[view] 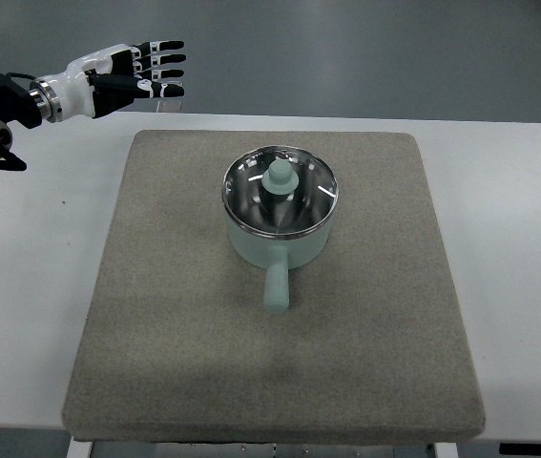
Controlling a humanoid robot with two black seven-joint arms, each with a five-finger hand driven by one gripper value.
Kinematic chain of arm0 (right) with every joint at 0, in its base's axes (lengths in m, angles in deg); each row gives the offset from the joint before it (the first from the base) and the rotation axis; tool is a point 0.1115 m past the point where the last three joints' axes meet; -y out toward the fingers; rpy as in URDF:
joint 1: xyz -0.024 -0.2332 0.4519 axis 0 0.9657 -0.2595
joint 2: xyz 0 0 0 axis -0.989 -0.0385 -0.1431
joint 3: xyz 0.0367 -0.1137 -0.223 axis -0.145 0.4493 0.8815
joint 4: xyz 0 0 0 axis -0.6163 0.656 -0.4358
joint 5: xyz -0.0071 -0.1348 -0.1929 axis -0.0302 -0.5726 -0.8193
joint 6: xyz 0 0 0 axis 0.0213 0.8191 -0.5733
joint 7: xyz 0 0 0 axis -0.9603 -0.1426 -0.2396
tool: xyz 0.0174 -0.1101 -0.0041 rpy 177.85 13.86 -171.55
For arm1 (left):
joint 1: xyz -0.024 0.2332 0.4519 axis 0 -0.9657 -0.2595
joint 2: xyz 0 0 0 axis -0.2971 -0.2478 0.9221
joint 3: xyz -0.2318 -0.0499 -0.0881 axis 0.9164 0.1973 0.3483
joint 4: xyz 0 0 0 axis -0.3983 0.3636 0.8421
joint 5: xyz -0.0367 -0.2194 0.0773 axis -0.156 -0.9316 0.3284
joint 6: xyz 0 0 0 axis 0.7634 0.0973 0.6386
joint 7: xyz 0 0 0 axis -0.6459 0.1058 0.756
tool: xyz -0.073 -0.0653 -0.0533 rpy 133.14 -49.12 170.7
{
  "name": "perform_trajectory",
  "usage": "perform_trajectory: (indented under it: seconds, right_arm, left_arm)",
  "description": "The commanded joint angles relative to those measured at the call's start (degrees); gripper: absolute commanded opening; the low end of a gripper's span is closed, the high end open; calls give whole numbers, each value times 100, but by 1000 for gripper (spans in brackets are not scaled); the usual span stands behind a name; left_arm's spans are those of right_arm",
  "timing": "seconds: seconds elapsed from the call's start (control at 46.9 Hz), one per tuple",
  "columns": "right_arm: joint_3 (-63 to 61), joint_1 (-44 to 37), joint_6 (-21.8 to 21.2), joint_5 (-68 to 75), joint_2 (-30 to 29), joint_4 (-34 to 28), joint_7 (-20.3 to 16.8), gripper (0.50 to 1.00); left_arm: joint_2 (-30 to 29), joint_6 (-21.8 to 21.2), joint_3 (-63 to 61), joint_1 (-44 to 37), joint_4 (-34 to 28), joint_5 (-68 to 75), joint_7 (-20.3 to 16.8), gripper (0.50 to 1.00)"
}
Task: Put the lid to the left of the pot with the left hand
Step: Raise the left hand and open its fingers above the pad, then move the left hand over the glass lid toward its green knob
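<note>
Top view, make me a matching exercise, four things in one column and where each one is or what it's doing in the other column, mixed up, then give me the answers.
Things:
1. lid
2. pot handle
3. left hand
4. mat

Places or states:
A. lies flat on the white table, under the pot
B. sits on top of the pot, knob up
C. hovers open at the upper left, beyond the mat's corner, holding nothing
D. sticks out toward the bottom of the picture

Pairs: 1-B, 2-D, 3-C, 4-A
</note>
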Motion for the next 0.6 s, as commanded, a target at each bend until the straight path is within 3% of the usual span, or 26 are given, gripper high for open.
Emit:
perform_trajectory:
  seconds: [0.0,0.576]
  right_arm:
    - [0,0,7,-2,0,0,0,921]
    - [0,0,7,6,0,0,0,923]
  left_arm:
    - [-24,-2,-1,75,222,422,-80,996]
    - [-314,-2,-88,620,2226,3058,-115,996]
